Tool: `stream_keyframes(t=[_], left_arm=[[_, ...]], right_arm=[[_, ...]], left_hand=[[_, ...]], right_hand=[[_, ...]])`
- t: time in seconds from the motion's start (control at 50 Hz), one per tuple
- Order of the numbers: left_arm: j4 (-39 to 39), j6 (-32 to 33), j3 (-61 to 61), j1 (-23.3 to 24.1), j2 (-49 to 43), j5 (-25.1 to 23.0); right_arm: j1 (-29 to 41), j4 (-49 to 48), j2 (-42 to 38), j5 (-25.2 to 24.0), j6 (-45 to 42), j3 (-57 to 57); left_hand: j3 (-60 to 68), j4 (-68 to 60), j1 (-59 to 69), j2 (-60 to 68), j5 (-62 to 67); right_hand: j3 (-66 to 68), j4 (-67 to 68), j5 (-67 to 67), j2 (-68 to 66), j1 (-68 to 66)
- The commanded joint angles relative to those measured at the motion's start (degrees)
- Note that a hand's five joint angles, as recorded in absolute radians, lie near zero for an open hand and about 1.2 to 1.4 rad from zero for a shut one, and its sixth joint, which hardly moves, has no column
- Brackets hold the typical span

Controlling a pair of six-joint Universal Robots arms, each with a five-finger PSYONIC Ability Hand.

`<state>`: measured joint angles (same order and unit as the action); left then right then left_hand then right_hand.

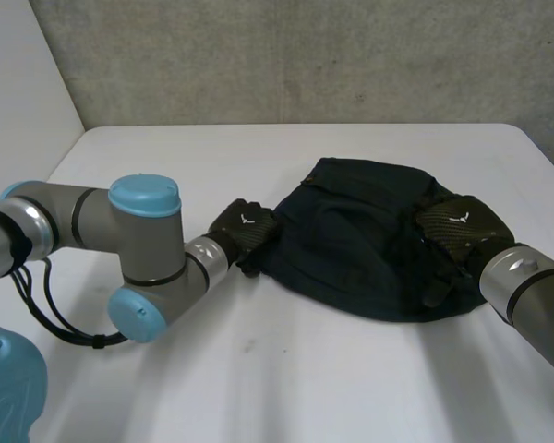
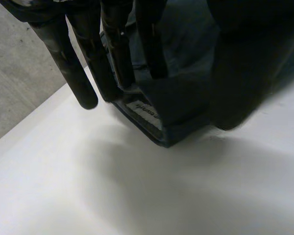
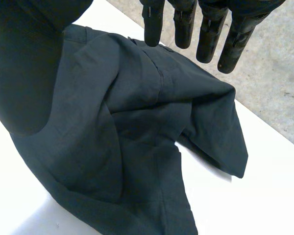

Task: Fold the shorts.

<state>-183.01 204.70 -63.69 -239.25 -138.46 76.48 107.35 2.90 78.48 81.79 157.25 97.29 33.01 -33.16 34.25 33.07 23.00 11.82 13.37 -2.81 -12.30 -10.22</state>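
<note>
**One pair of dark shorts lying crosswise between two open hands**

1 pair of shorts [image 1: 351,240], dark navy, matte woven cloth, lies rumpled on the white table [image 1: 166,166], centre to right. Its long axis runs left to right. The far edge is humped and the near edge curves in a rounded line. A banded edge w/ 1 small white label [image 2: 148,110] is at the left end; can't tell waist from leg.

The left hand [image 1: 245,231], black, is at the shorts' left edge. Its fingers [image 2: 83,83] are straight and slightly apart, some over the cloth, some over bare table; can't tell if they touch.

The right hand [image 1: 457,231] is over the right end. Its fingers [image 3: 154,27] are straight and spread above soft folds and a pointed flap, not curled on anything.

A grey concrete wall [image 1: 305,55] stands behind the table.
</note>
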Motion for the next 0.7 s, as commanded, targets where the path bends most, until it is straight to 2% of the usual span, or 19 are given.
stream_keyframes(t=[0.02,0.06,0.12,0.2,0.22,0.28,0.3,0.36,0.38,0.46,0.58,0.64,0.66,0.7], left_arm=[[-0.24,0.08,4.1,-0.17,-2.07,0.25],[-0.24,0.17,5.06,-0.17,-2.77,0.34],[-0.59,0.26,5.94,-0.26,-3.3,1.39],[-0.85,0.35,6.56,-1.04,-2.78,6.21],[-1.12,0.43,6.56,-2.18,-2.43,9.27],[-1.82,0.52,6.21,-4.55,-0.06,14.47],[-2.26,0.43,5.69,-6.83,2.82,17.53],[-3.4,0.35,4.89,-10.7,6.62,20.46],[-4.54,0.26,4.54,-13.5,9.06,20.9],[-8.67,0.17,4.54,-17.56,13.74,20.91],[-16.4,0.08,5.68,-17.92,17.08,20.03],[-18.25,-0.27,6.39,-15.3,17.26,17.57],[-18.95,-0.88,6.47,-12.33,17.18,15.74],[-18.96,-1.67,6.56,-9.5,17.09,13.88]], right_arm=[[0.05,-0.26,-0.08,0.13,-0.02,0.71],[0.05,-0.35,-0.08,0.13,0.07,0.71],[0.05,-0.35,-0.08,0.13,0.07,0.71],[0.23,-0.44,0.0,0.13,0.07,0.62],[0.4,-0.44,0.0,0.13,0.16,0.54],[0.49,-0.44,0.0,0.13,0.25,0.54],[0.67,-0.44,0.0,0.13,0.25,0.54],[1.02,-0.35,0.0,0.13,0.25,0.45],[1.02,-0.35,0.09,0.13,0.33,0.45],[1.11,-0.35,0.09,0.13,0.33,0.45],[1.11,-0.35,0.27,0.39,0.51,0.27],[1.11,-0.35,0.44,0.56,0.6,0.27],[1.02,-0.35,0.53,0.65,0.69,0.27],[0.67,-0.61,0.53,0.83,0.69,0.36]], left_hand=[[37.73,-37.58,36.5,37.67,37.74],[46.92,-46.77,45.69,46.86,46.93],[46.99,-46.84,45.75,46.93,47.0],[46.99,-46.84,45.75,46.93,47.0],[46.99,-46.84,45.75,46.93,47.0],[46.99,-46.84,45.75,46.93,47.0],[46.99,-46.84,45.75,46.93,47.0],[46.99,-46.84,45.75,46.93,47.0],[46.99,-46.84,45.75,46.93,47.0],[46.99,-46.84,45.75,46.93,47.0],[46.99,-46.84,45.75,46.93,47.0],[46.99,-46.84,45.75,46.93,47.0],[46.99,-46.84,45.75,46.93,47.0],[46.99,-46.84,45.75,46.93,47.0]], right_hand=[[-1.82,-3.37,2.81,2.3,0.22],[-1.82,-3.37,2.81,2.3,0.22],[-1.82,-3.37,2.81,2.3,0.22],[-1.82,-3.37,2.81,2.3,0.22],[-1.82,-3.37,2.81,2.3,0.22],[-1.82,-3.37,2.81,2.3,0.22],[-1.82,-3.37,2.81,2.3,0.22],[-1.82,-3.37,2.81,2.3,0.22],[-1.82,-3.37,2.81,2.3,0.22],[-1.82,-3.37,2.81,2.3,0.22],[-1.82,-3.37,2.81,2.3,0.22],[-1.82,-3.37,2.81,2.3,0.22],[-1.82,-3.37,2.81,2.3,0.22],[-1.82,-3.37,2.81,2.3,0.22]])
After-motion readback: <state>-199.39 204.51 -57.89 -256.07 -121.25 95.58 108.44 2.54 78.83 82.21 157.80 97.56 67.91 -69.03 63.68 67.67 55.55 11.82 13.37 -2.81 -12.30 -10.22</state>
